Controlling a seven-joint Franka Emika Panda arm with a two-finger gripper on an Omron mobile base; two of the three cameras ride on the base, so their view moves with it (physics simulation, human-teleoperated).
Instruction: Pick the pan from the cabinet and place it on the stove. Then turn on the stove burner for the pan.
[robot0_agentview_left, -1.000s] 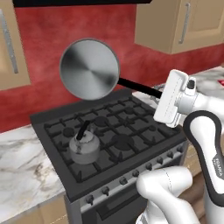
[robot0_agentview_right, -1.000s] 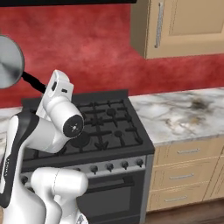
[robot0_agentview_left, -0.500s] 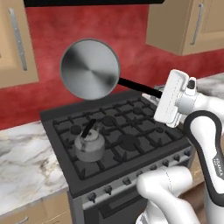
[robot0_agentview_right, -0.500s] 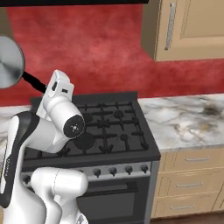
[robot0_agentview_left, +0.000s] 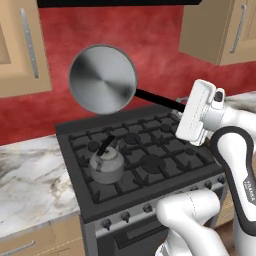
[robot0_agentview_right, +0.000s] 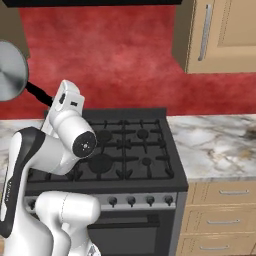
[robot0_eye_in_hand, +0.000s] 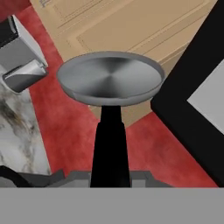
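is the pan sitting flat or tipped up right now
Tipped up: the pan hangs in the air above the stove, its open inside facing outward.

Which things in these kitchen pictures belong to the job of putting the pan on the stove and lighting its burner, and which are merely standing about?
Belong to the job:
pan, held up by its handle in the gripper
stove
stove knobs

Standing about:
kettle on a front burner
marble counter
drawers

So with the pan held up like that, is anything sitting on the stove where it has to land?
Yes: a kettle sits on the stove's front-left burner. The other burners look free for the pan.
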